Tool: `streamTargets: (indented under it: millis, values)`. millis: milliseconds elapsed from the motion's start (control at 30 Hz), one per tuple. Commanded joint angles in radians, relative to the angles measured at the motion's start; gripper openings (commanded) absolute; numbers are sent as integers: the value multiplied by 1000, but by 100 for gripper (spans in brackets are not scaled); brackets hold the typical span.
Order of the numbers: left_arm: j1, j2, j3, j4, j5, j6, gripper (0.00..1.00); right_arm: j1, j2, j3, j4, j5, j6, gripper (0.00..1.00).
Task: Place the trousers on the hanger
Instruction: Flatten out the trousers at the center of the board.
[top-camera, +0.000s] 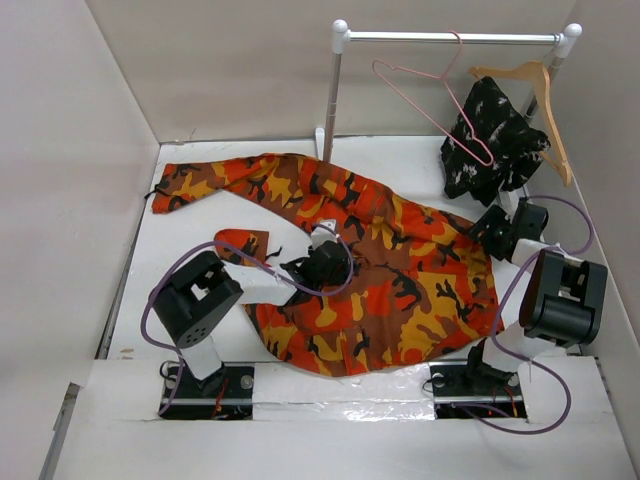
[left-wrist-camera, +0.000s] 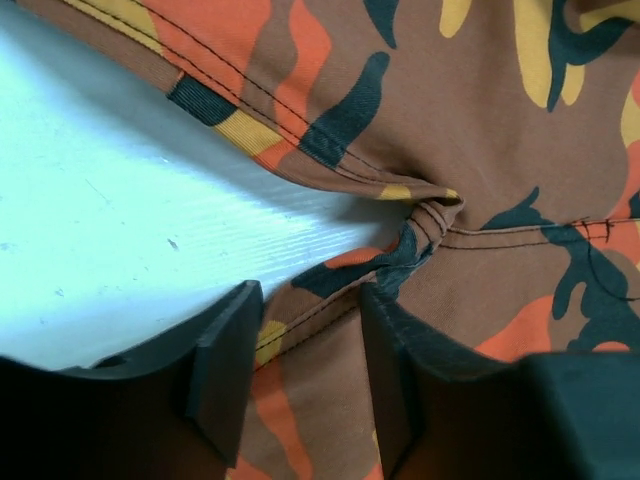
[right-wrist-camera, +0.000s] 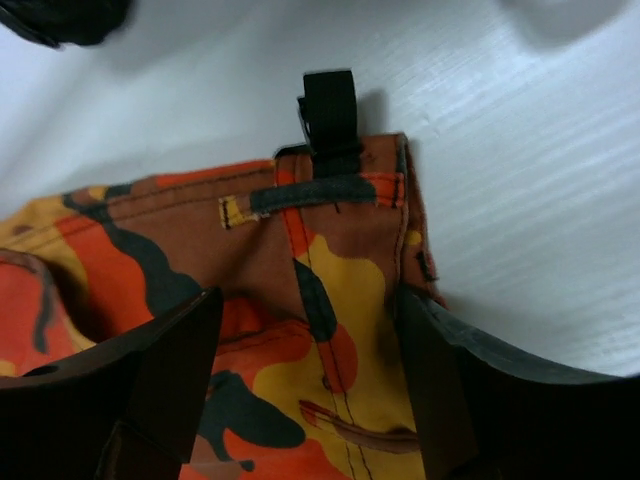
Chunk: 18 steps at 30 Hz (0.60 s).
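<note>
The trousers (top-camera: 400, 285), in orange, red, yellow and black camouflage, lie spread flat on the white table, one leg reaching to the far left. The pink wire hanger (top-camera: 432, 100) hangs on the rail at the back. My left gripper (top-camera: 320, 265) is down on the trousers near the crotch seam (left-wrist-camera: 430, 215). Its fingers (left-wrist-camera: 225, 370) stand apart with flat cloth between them. My right gripper (top-camera: 490, 225) is at the trousers' right edge. It is open over the waistband corner (right-wrist-camera: 340, 200), beside a black strap (right-wrist-camera: 330, 110).
A white clothes rail (top-camera: 450, 37) stands at the back right. A wooden hanger (top-camera: 545, 95) with a black-and-white garment (top-camera: 492, 140) hangs on it next to the pink one. White walls close in the left side and the back.
</note>
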<state>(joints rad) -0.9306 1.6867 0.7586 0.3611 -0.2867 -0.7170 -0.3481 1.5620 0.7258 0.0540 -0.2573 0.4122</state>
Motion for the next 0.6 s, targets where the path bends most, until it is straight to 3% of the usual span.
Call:
streamTargets:
  millis: [0, 33, 67, 100, 133, 167, 233, 433, 500, 533, 567]
  values:
    - [-24, -19, -39, 7, 0, -10, 37, -20, 9, 15, 55, -100, 26, 67]
    - [-24, -22, -44, 7, 0, -10, 31, -31, 9, 14, 49, -105, 27, 52]
    - [-24, -28, -48, 13, 3, -9, 19, -31, 7, 8, 55, -108, 28, 44]
    - [-24, -31, -62, 27, 6, -7, 14, -46, -15, -3, 64, -99, 40, 31]
    - [-33, -35, -68, 32, 11, -7, 9, -46, -38, -34, 78, -85, 49, 8]
    - [-33, -44, -76, 33, 14, -9, 1, -58, -65, -45, 86, -67, 54, 5]
    - [-42, -53, -96, 45, 29, -12, 0, -58, -152, -37, 45, 24, 59, 0]
    - [-155, -62, -82, 70, 93, -30, 0, -78, -285, 46, -51, 251, 85, 0]
    - [-209, -62, -50, 53, 92, -36, 11, -104, -290, 72, -77, 323, 106, 0]
    - [-220, -64, -39, 35, 90, -35, 18, -104, -290, 83, -91, 329, 114, 12]
    - [-220, -77, -28, 21, 90, -35, 35, -115, -290, 90, -100, 329, 117, 27]
